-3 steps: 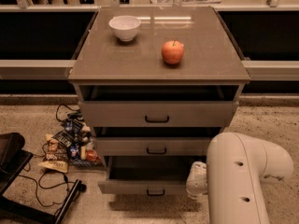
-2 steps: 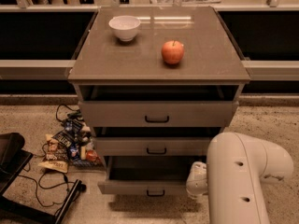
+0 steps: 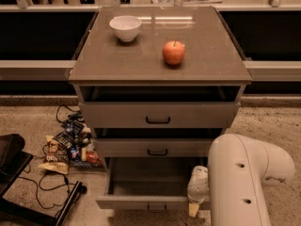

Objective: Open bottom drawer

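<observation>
Bottom drawer (image 3: 141,180) pulled out; end effector (image 3: 194,205) at right front corner, perhaps touching; grip unclear.

Cabinet top (image 3: 117,65) bears a white bowl (image 3: 125,28) and red apple (image 3: 173,52); gripper (image 3: 194,210) low by the cabinet's front right.

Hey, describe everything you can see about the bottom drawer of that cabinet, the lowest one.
The flat-fronted, grey-taupe bottom drawer is the lowest of three in the grey-taupe cabinet. It stands pulled well out, past the middle drawer above, so its plain grey inside shows. Its slim front carries a small black bar handle at the centre. The robot's white gripper sits at the drawer's right front corner; whether it touches cannot be told.
</observation>
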